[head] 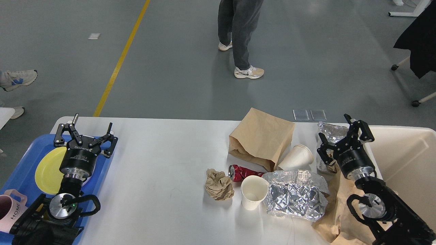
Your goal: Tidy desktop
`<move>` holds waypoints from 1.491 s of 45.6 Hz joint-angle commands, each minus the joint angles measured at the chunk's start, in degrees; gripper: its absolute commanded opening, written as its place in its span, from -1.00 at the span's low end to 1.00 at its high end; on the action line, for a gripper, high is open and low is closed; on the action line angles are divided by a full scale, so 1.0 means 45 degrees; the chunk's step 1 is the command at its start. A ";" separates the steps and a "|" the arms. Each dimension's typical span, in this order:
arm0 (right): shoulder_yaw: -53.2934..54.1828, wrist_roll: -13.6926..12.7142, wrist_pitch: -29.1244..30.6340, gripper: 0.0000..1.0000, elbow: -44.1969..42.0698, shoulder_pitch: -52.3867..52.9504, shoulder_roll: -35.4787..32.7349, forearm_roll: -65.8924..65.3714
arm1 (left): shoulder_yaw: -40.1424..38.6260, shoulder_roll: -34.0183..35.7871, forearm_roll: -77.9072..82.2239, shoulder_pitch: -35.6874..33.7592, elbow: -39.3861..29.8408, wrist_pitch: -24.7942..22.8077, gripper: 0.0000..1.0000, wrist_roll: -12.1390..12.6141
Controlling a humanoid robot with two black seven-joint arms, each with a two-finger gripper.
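1. While both arms hang low over the scene, the desktop (pixel 163 160), a white counter with rounded corners, spans nearly the full width of the lower view.
2. Left gripper (pixel 86 131): over the blue tray (pixel 102 170) at the counter's left end, jaws spread wide, nothing between them. A yellow plate (pixel 47 170) lies in the tray beneath it; a pink mug (pixel 8 211) sits at the tray's near corner.
3. Right gripper (pixel 342 134): near the counter's right end, jaws apart, empty, just beside crumpled foil (pixel 328 131) at the far edge.
4. Cream bin (pixel 405 160): at the right end, beyond the right arm.
5. Litter, centre-right: brown paper bag (pixel 260 136) lying on its side; a white paper cup (pixel 296 157) tipped over against its mouth; a crushed red can (pixel 240 173) just in front of the bag; a crumpled brown paper ball (pixel 219 184) touching the can's left end; an upright paper cup (pixel 253 192) beside the ball; a large foil sheet (pixel 294 197) touching that cup's right side.
6. Loose brown paper (pixel 335 217) under the right arm, at the near right edge.
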 commanded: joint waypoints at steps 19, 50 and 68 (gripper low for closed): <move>-1.6880 -0.0013 0.0371 1.00 0.0142 0.9444 -0.7417 0.0367 | 0.0000 0.0000 0.0000 0.0001 0.0001 0.0000 0.93 0.0000; -3.4138 -0.2882 0.7910 1.00 0.5802 2.6403 -0.0836 0.1810 | 0.0000 0.0019 0.0000 0.0001 0.0020 0.0000 0.93 0.0000; -3.5273 -0.4056 0.7541 0.95 1.0435 3.1094 -0.0405 0.4410 | -0.0020 0.0019 0.0000 -0.0019 0.0020 0.0000 0.93 0.0000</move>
